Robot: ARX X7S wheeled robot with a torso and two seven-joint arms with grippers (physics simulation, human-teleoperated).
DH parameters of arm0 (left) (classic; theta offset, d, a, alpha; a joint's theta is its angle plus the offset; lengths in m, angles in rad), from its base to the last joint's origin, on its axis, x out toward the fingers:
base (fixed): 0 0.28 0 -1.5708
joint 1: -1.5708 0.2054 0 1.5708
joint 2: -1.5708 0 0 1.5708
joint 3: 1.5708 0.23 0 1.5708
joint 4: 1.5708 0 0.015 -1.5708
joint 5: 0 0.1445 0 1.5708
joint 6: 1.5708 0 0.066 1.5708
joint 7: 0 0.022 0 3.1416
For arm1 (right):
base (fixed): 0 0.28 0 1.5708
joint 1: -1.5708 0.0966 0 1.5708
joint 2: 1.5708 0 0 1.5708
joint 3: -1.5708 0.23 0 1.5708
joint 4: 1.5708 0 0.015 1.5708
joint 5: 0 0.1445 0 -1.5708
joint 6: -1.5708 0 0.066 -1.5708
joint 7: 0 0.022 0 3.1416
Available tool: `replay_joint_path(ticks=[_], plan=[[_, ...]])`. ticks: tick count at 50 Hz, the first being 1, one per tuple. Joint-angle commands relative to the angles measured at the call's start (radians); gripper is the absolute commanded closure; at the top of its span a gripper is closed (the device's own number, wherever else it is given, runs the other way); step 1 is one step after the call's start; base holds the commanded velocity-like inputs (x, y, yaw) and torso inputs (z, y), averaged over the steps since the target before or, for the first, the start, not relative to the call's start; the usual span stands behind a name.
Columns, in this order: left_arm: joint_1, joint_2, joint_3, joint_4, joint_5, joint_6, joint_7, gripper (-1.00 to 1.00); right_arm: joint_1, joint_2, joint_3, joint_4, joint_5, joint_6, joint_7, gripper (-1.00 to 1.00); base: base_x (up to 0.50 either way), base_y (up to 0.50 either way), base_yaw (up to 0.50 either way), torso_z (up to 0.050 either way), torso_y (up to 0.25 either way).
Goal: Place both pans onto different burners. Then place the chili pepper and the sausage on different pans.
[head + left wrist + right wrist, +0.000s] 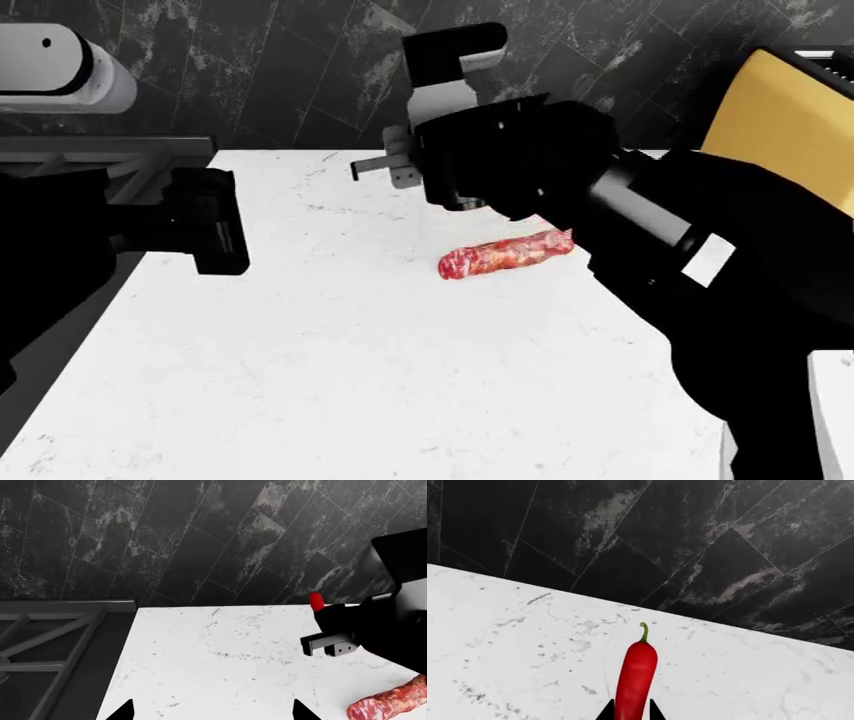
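Right wrist view: right claw (630, 714) pinches chili (635, 680) by its tail | left claw (212, 711) wide, empty | chili may slip and drop

- We see a kitchen: white marble counter (374, 380) against a dark tiled wall (694, 540).
- We see a stove grate (47, 645) beside the counter.

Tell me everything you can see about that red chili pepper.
The chili pepper is small, slim, glossy bright red, with a thin curled green stem. The right end effector pinches its lower end between two dark fingertips, stem pointing away toward the dark tiled wall. It appears to be above the white speckled counter.
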Motion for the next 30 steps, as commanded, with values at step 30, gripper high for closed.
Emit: replay_joint_path(ticks=[30], plan=[[-0.076,0.092,0.007,-0.029,-0.037,-0.029,-0.050,-1.00,0.294,0.555,0.109,-0.824,0.165,0.210,0.374,1.00,0.00,0.00,0.00,0.000,0.000]])
